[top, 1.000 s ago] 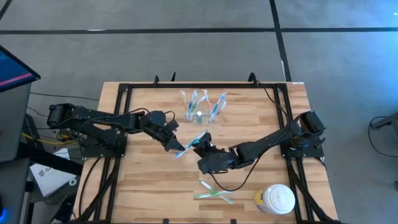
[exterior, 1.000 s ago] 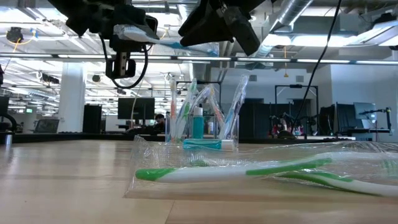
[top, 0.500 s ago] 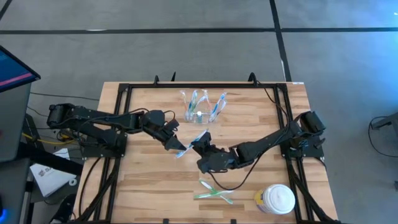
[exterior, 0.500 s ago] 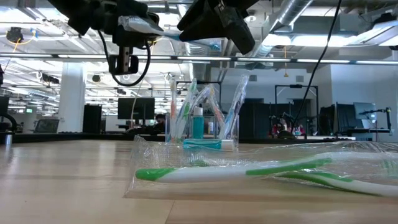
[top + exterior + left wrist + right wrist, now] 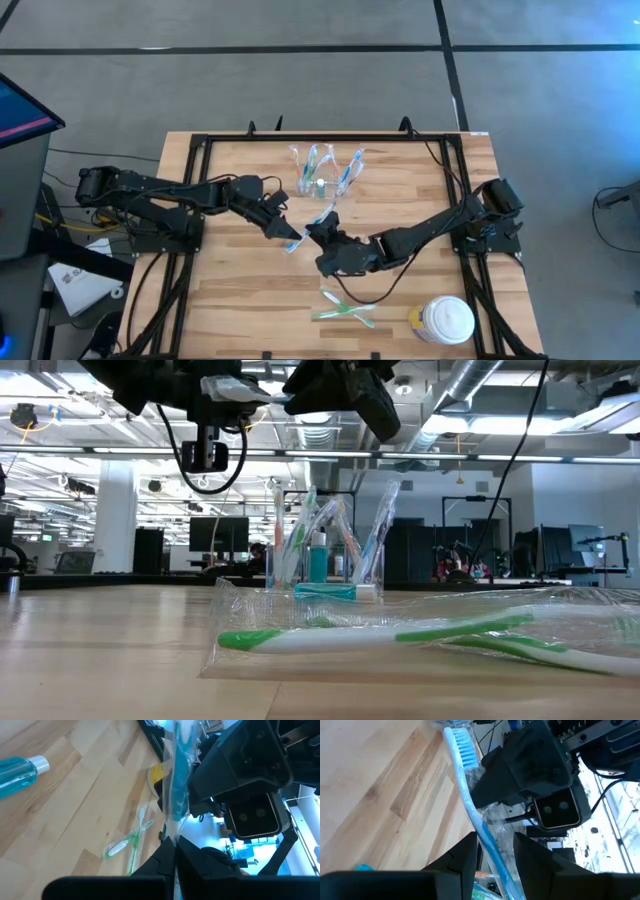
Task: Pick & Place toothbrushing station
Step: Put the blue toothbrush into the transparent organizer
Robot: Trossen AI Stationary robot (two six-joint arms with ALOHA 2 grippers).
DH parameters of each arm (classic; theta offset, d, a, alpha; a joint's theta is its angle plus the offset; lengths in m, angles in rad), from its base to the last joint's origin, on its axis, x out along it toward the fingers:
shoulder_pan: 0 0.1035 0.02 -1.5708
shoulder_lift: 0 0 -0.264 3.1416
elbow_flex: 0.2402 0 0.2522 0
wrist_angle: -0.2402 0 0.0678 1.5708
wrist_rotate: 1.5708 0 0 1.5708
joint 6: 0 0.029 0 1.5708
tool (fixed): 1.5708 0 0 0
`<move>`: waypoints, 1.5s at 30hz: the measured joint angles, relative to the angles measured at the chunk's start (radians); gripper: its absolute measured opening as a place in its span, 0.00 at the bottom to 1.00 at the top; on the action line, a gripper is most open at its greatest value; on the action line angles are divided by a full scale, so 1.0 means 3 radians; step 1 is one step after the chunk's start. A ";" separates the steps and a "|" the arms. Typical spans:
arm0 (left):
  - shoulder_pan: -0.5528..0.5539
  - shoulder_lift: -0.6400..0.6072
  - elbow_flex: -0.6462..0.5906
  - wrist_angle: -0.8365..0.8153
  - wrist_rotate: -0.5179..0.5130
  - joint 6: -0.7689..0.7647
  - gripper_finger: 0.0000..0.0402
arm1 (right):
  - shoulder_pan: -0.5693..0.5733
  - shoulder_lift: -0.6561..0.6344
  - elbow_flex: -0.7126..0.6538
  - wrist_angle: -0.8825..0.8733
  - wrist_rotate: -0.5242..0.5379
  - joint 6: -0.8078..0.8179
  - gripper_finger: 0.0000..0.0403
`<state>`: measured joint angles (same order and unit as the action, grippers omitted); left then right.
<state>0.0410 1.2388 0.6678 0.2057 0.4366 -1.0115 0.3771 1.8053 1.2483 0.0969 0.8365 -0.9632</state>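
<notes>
Two green toothbrushes [image 5: 345, 311] lie wrapped at the near table edge. Mid-table, raised, the left gripper [image 5: 285, 236] pinches the plastic wrapper [image 5: 176, 775] while the right gripper [image 5: 318, 236] is part open around the blue toothbrush [image 5: 468, 790]. Farther back stands the clear holder [image 5: 322, 174].

From my remote station I read this as a robotics laboratory in an open-plan industrial hall. A butcher-block table [image 5: 250, 300] in a black frame stands on grey floor crossed by dark tape lines [image 5: 447, 60]. Across the table, toward 12 o'clock, stand rows of monitors [image 5: 215, 532] and dark equipment racks [image 5: 420, 550] under exposed ceiling ducts [image 5: 470, 385] and strip lights [image 5: 60, 432].
</notes>
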 joint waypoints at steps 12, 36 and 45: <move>0.0000 0.0000 0.0000 0.0080 0.0006 0.0001 0.00 | -0.0001 0.0000 -0.0001 0.0034 0.0000 -0.0030 0.26; -0.0001 -0.0022 -0.0001 0.0183 -0.0030 0.0350 0.00 | -0.0015 0.0000 -0.0002 -0.0111 -0.0108 0.0134 0.02; 0.0127 -0.0124 -0.0006 0.0200 -0.0034 0.0558 0.00 | -0.0018 -0.0012 0.0008 -0.0092 -0.0139 0.0174 0.02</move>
<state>0.0791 1.2017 0.6659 0.2658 0.4265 -0.8442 0.3717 1.8018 1.2507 0.0692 0.7947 -0.9112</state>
